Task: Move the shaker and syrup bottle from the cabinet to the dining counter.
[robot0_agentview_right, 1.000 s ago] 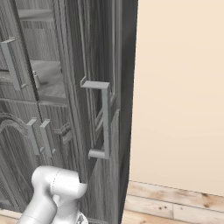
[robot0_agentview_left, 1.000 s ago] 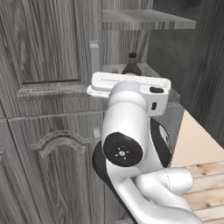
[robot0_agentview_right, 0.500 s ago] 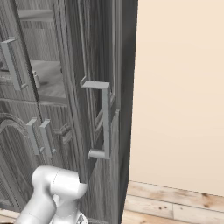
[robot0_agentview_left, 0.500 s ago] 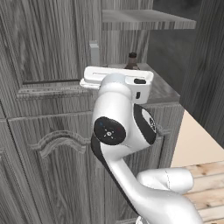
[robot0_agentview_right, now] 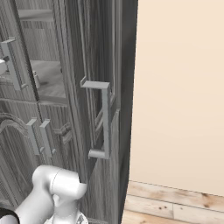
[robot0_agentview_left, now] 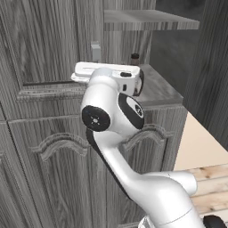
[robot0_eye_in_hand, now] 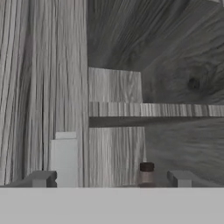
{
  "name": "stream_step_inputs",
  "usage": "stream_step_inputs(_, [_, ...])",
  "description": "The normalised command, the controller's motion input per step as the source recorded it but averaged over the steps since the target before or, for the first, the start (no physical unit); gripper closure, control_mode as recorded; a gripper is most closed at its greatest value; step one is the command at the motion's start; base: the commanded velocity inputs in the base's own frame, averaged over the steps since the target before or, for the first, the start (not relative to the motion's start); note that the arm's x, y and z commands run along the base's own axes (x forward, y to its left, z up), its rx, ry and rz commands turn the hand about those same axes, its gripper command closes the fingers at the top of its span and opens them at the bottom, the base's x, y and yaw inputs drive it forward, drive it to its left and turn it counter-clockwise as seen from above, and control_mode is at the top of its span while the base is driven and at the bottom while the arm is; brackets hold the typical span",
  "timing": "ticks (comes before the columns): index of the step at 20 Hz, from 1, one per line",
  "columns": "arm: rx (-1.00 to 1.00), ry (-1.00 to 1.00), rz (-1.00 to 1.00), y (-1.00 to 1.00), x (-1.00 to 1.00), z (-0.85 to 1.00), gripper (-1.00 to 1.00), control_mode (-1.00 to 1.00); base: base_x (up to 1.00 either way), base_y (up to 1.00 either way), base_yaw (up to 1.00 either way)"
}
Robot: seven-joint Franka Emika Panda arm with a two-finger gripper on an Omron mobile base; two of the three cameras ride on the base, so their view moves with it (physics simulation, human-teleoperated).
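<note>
The syrup bottle (robot0_eye_in_hand: 146,173) stands on the shelf inside the open cabinet (robot0_agentview_left: 53,40). Its dark cap and brown neck show low in the hand view, right of centre. In the left base view its cap (robot0_agentview_left: 134,58) and neck poke up behind my white hand (robot0_agentview_left: 107,72), and the right edge of its body shows past it. My gripper (robot0_eye_in_hand: 111,179) is open, its fingertips (robot0_eye_in_hand: 41,178) far apart, with the bottle farther off between them, nearer the right one. A tiny pale stubby thing (robot0_agentview_right: 36,80) on the shelf may be the shaker; it is too small to tell. The dining counter is out of view.
A pale grey block (robot0_eye_in_hand: 64,159), likely a bar handle, stands at the edge of the left door. An upper shelf (robot0_agentview_left: 151,20) hangs above the bottle. The open right door with its bar handle (robot0_agentview_right: 104,120) juts toward me. A beige wall (robot0_agentview_right: 183,87) lies right.
My hand has swung left and slightly up in front of the shelf, and now covers only part of the syrup bottle. The bottle itself has not moved.
</note>
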Motion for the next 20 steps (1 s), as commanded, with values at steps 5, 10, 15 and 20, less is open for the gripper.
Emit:
stream_step_inputs(5, [0.0,0.0,0.0,0.0,0.54,0.0,-1.0,-1.0,0.0,0.0,0.0])
stream_step_inputs(10, [0.0,-0.01,0.02,0.01,0.51,0.0,-1.0,-1.0,0.0,0.0,0.0])
stream_step_inputs(15, [0.0,-0.03,0.03,0.13,0.41,-0.03,-1.0,-1.0,0.0,0.0,0.0])
stream_step_inputs(20, [0.0,-0.05,0.05,0.24,0.05,-0.04,-1.0,-1.0,0.0,0.0,0.0])
